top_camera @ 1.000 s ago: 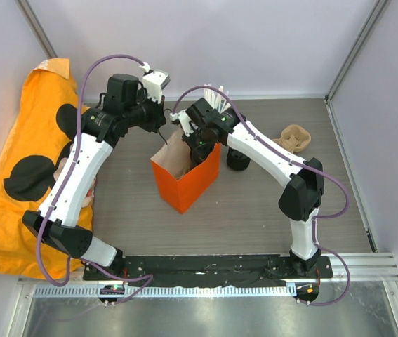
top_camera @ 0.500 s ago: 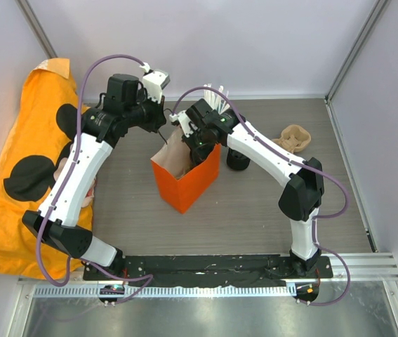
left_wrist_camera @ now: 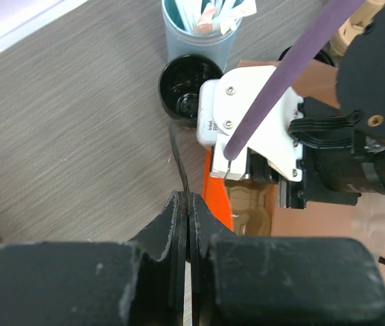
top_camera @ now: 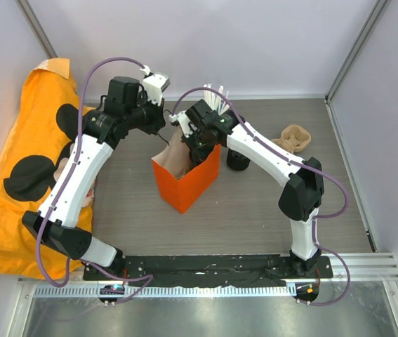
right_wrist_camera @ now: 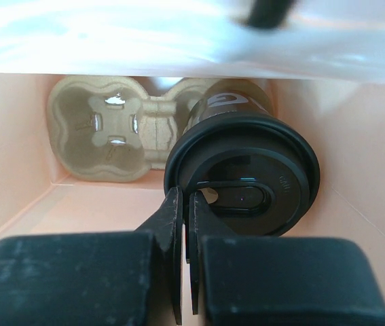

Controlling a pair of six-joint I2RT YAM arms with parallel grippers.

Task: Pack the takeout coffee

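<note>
An orange paper bag (top_camera: 184,181) stands open mid-table. My left gripper (left_wrist_camera: 185,198) is shut on the bag's thin black handle (left_wrist_camera: 177,153), beside the bag's orange rim (left_wrist_camera: 216,193); in the top view it is at the bag's far left edge (top_camera: 162,130). My right gripper (right_wrist_camera: 186,204) reaches down inside the bag (top_camera: 196,146) and is shut on the rim of the black lid of a coffee cup (right_wrist_camera: 246,183). The cup stands in a brown cardboard cup carrier (right_wrist_camera: 107,132) at the bottom of the bag; the carrier's other pocket is empty.
A blue cup of stirrers and straws (left_wrist_camera: 202,30) and a black cup (left_wrist_camera: 191,85) stand behind the bag. Another black cup (top_camera: 237,161) and a second cardboard carrier (top_camera: 295,137) lie to the right. An orange cloth with black spots (top_camera: 23,175) covers the left side.
My left gripper has come down slightly with the handle, and the bag's mouth has hardly moved. My right gripper stays inside the bag on the cup.
</note>
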